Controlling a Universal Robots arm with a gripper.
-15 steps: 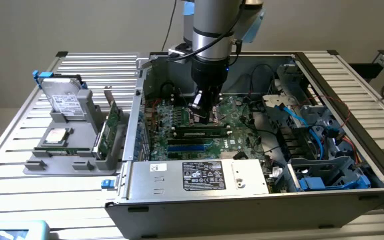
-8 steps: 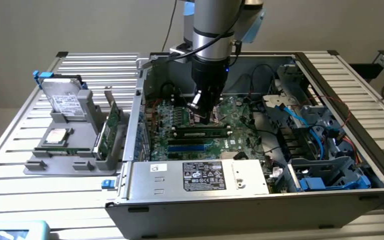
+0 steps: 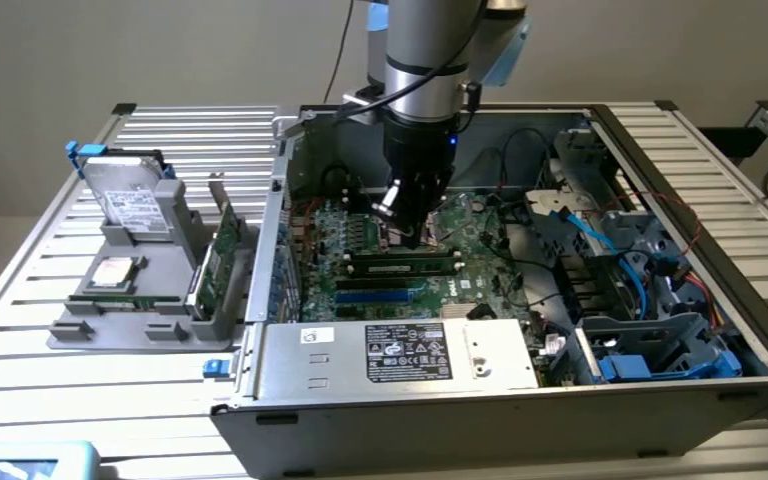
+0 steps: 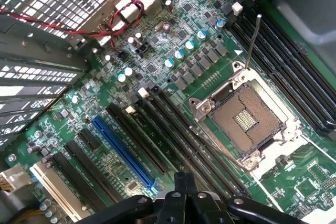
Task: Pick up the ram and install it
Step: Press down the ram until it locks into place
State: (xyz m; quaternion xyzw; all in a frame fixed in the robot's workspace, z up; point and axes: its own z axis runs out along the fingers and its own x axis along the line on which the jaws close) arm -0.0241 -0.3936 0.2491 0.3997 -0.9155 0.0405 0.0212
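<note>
The ram (image 3: 404,267), a slim green stick with black chips, lies along a memory slot on the motherboard (image 3: 471,225) inside the open computer case (image 3: 398,365). My gripper (image 3: 408,230) hangs just above the board, a little behind the ram, apart from it. In the wrist view the gripper (image 4: 184,190) is shut with its dark fingers (image 4: 180,182) pressed together and nothing between them. Below it lie the black memory slots (image 4: 181,135) and the bare CPU socket (image 4: 244,121).
A grey holder (image 3: 131,300) on the slatted table at the exterior view's left carries a hard drive (image 3: 131,200) and a green expansion card (image 3: 224,250). The power supply (image 3: 404,350) fills the case front. Blue cables (image 3: 598,245) and drive cages crowd the case's right. A blue slot (image 4: 123,153) crosses the board.
</note>
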